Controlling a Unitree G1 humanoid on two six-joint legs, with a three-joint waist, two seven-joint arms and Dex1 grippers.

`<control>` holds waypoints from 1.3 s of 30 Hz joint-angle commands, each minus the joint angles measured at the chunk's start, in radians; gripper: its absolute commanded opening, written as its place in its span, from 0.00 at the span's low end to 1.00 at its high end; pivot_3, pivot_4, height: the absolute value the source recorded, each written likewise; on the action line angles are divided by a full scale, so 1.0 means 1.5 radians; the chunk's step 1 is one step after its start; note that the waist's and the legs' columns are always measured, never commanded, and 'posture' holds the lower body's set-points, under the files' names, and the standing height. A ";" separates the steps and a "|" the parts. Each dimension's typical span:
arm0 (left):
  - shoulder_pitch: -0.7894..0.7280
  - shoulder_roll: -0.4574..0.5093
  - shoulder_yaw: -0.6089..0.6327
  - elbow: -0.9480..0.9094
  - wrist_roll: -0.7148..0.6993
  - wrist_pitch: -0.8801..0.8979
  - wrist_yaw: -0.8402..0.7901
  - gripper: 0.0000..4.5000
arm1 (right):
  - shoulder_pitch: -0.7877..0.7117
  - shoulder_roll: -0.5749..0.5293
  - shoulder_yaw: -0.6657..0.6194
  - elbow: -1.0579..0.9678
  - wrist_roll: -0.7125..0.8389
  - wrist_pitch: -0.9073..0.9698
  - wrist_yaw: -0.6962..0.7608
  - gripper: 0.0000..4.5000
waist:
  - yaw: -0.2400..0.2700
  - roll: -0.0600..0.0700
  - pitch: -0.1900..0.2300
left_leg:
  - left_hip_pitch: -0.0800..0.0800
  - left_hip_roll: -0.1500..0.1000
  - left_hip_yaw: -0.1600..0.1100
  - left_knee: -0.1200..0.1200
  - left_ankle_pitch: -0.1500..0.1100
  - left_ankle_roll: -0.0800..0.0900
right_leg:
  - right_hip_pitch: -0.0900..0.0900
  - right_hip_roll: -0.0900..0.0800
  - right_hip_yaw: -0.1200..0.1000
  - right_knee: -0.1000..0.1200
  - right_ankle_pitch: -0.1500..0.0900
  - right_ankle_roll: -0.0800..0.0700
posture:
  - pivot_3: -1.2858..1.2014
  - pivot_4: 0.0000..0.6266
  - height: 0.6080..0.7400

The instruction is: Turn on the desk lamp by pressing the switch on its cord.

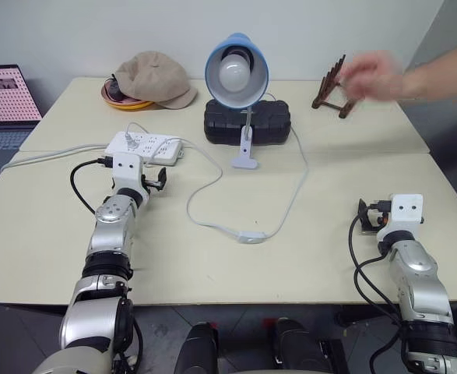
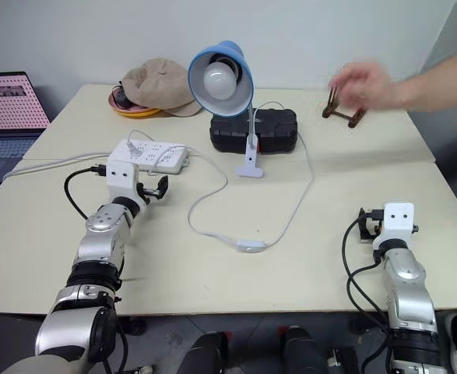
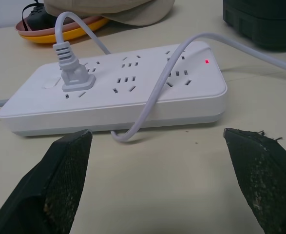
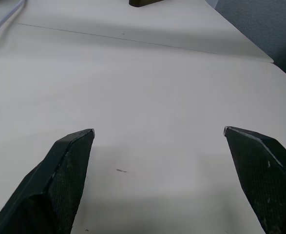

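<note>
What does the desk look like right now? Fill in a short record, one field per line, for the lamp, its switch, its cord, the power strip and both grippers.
desk lamp: stands at mid-table, bulb unlit
switch: lies on the table between the two arms, untouched
cord: loops from the lamp down to the switch and back toward the power strip
power strip: one plug in, red light on
left gripper: open, just short of the power strip
right gripper: open, over bare table
person's hand: at the wooden stand at the far right

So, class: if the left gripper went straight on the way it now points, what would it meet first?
Most likely the white power strip lying just ahead of the open left gripper, perhaps brushing the cord looped in front of it first.
</note>
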 commanded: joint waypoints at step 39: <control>0.181 0.300 -0.169 -0.637 -0.224 0.290 -0.654 1.00 | -0.195 -0.172 0.412 -0.109 0.107 0.120 0.572 0.99 | -0.010 -0.001 0.001 | -0.002 0.002 0.001 0.000 0.000 0.000 | -0.002 0.000 -0.001 0.000 -0.003 -0.004 | 0.52 0.24 1.00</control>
